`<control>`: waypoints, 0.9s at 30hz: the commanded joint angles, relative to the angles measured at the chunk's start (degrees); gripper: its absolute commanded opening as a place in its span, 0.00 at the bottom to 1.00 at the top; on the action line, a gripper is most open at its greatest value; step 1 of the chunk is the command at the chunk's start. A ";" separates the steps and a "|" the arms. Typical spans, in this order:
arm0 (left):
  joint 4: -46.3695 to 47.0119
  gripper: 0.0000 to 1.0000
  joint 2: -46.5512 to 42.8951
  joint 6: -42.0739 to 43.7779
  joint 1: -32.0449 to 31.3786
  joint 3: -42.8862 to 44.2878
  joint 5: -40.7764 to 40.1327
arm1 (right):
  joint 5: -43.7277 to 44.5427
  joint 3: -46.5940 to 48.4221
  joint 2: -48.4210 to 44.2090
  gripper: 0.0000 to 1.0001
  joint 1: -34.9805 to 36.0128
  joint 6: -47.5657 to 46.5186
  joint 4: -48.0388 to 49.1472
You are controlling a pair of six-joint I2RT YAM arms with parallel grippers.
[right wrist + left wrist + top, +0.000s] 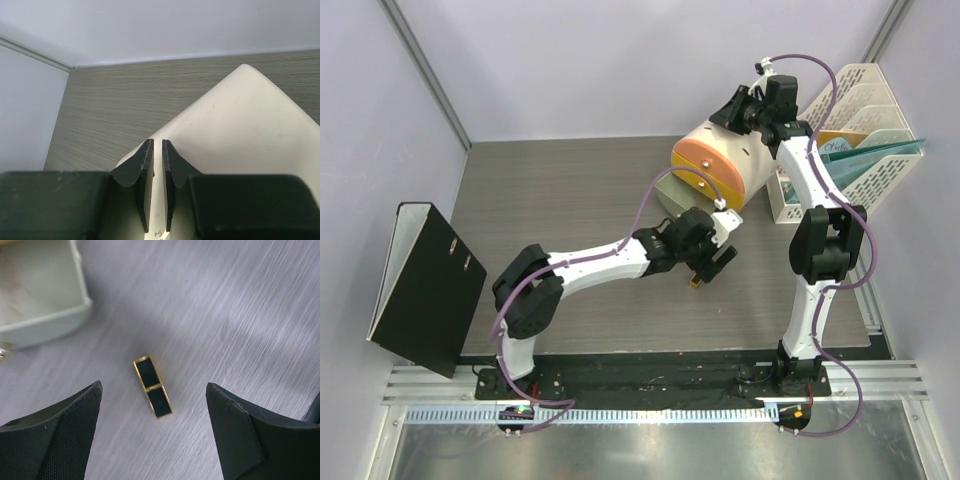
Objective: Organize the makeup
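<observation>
Your left gripper [714,260] hangs wide open over the middle of the worktop [570,195], straddling the black-gold lipstick [153,387], which lies flat and untouched near the open drawer [40,300]; only the left wrist view shows that gap. Your right gripper [156,150], jaws nearly together atop the cream box [240,125] toward the far right corner, probably steadies it; whether it pinches anything, you cannot tell

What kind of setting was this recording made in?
Probably a lab robot cell staged as a desk. Plain pale walls box in a wood-grain table, an aluminium rail runs along its near edge, and a black binder and a cream file rack serve as office props.
</observation>
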 commanded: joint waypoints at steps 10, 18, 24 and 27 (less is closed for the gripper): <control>-7.52 0.80 9.63 -0.80 -2.56 2.58 0.42 | 3.13 -5.96 5.19 0.19 -0.80 -2.62 -17.48; -6.81 0.39 12.45 -0.80 -2.65 3.64 4.64 | 2.78 -6.05 5.27 0.19 -0.63 -2.18 -17.30; -5.06 0.00 6.67 1.57 -2.65 0.04 3.94 | 2.51 -5.79 5.36 0.19 -0.71 -2.18 -17.13; -4.53 0.00 2.45 2.89 -2.65 -0.58 1.05 | 2.51 -5.70 5.36 0.19 -0.63 -2.18 -17.13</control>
